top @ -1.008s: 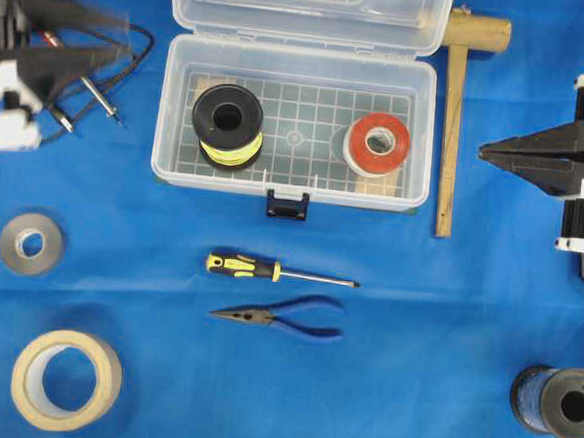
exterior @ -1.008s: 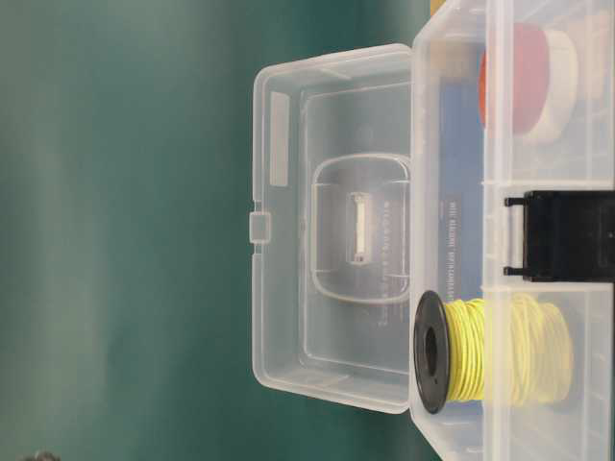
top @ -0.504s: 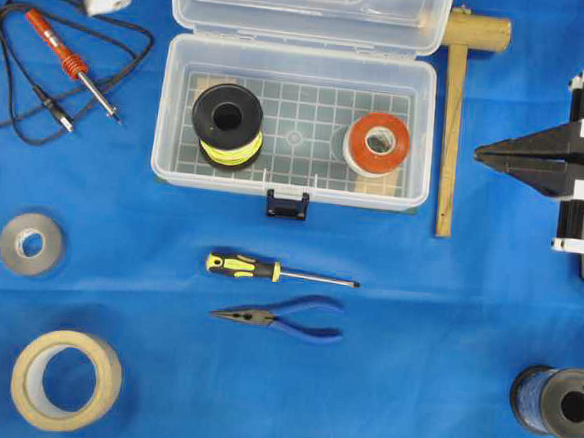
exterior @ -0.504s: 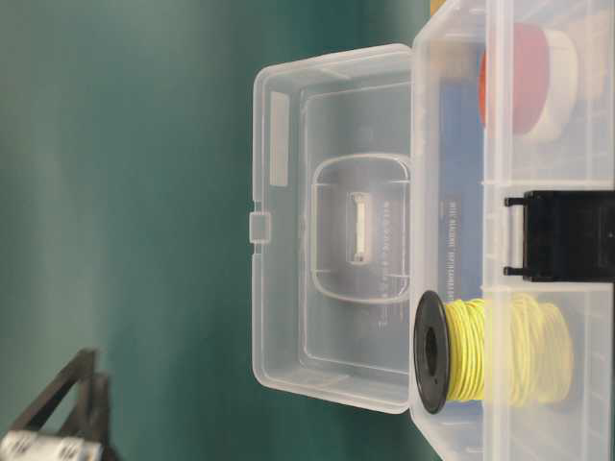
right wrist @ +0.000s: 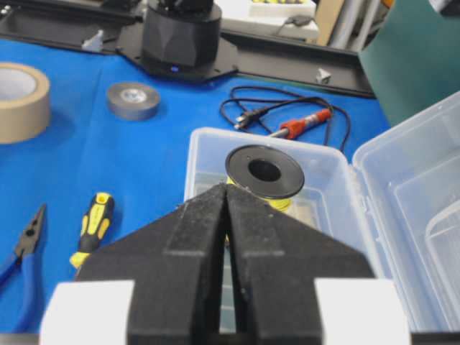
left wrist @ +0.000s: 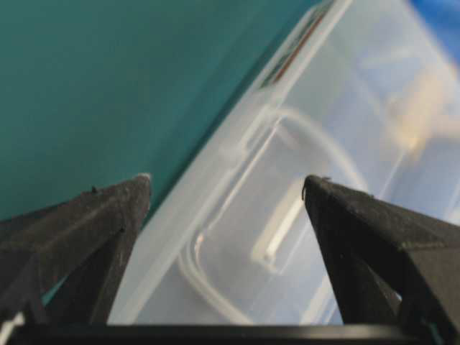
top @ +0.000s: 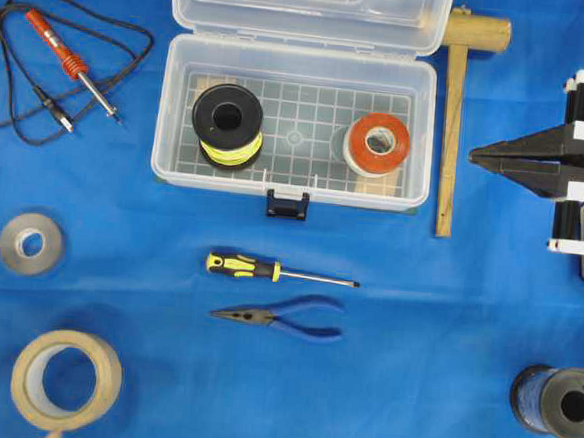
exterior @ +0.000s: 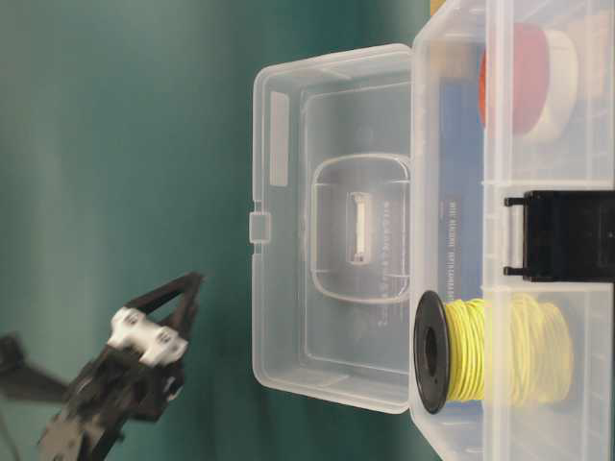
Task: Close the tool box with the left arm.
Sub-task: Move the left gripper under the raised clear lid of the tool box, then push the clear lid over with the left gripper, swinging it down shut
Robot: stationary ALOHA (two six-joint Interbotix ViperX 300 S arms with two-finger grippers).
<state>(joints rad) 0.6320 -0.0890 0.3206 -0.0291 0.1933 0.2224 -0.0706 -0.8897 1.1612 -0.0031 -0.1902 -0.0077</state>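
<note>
The left black two-fingered pincer (left wrist: 226,188) hangs with its fingers spread wide and nothing between them, behind the raised lid (exterior: 332,226) of the large clear plastic tool box (top: 294,119), which sits open at the back of the blue-covered table (top: 414,338) with a yellow wire spool (top: 226,124) and red tape roll (top: 377,143) inside. To close it well, the fingers should probably meet the lid's back near its free edge and push it evenly forward. The right black pincer (right wrist: 226,215) rests pressed together, well apart.

The left tool (left wrist: 226,187) has its two fingers spread wide, while the right tool (top: 474,157) is closed and level.
</note>
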